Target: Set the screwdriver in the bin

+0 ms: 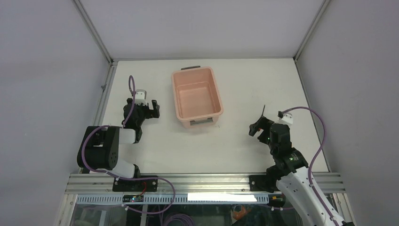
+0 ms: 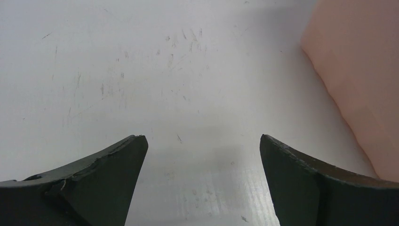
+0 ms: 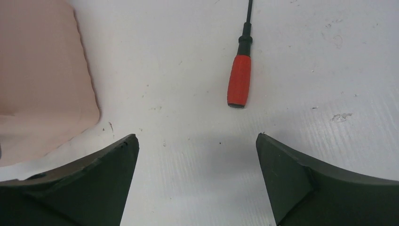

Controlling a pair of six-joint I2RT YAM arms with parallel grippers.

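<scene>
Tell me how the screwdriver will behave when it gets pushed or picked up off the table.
The screwdriver looks rigid, unlikely to flex. Its round red handle lies flat on the table, so a sideways nudge would probably roll it. Small and slender, it is probably light; the thin shaft may slip, the handle seems the surer hold.

The right claw [image 3: 197, 136] is spread wide, and only bare table [image 1: 244, 84] lies between its fingers and the screwdriver [image 3: 239, 80] just ahead. The bin [image 1: 220, 96] sits well off to its left (one rounded corner shows at the edge of the right wrist view), with an open strip of table between bin and screwdriver. The left claw [image 2: 202, 137], also spread, has the bin's wall close on its right and bare table ahead.
</scene>
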